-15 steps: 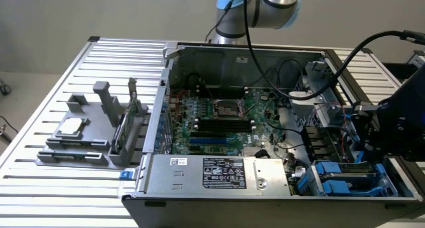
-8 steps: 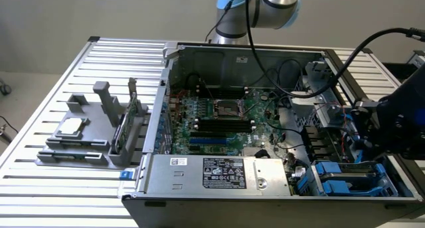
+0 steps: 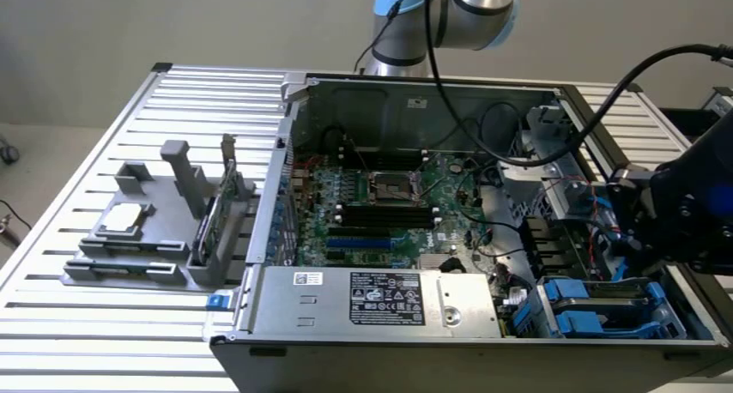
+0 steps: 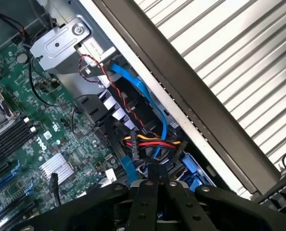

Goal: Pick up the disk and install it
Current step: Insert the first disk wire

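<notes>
Sitting in the case (image 3: 458, 363) bay, silver-grey disk (image 3: 613, 297) in blue frame, tool (image 4: 155, 185) pinched closed nearby

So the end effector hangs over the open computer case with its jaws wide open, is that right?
Not quite. The end effector does hang over the open computer case, but its jaws are shut, pressed together, not wide open. The wrist view shows this.
</notes>
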You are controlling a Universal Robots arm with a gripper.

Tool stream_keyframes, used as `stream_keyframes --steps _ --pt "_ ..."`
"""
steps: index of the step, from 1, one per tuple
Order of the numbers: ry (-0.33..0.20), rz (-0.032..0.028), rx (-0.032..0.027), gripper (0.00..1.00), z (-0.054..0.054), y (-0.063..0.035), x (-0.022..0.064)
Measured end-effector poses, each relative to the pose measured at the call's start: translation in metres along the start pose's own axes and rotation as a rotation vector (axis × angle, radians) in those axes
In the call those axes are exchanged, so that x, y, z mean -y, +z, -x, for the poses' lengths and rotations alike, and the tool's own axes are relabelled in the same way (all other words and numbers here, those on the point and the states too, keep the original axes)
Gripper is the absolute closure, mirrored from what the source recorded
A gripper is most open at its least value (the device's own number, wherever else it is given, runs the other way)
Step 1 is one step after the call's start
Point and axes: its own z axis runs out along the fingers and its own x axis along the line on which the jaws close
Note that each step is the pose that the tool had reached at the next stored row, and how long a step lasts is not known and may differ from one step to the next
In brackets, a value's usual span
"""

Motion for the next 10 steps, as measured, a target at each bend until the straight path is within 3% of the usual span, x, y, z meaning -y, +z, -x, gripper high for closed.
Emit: stream_keyframes --steps 10 --pt "0.096 0.0115 0.0073 0.89 0.0005 0.0008 0.0007"
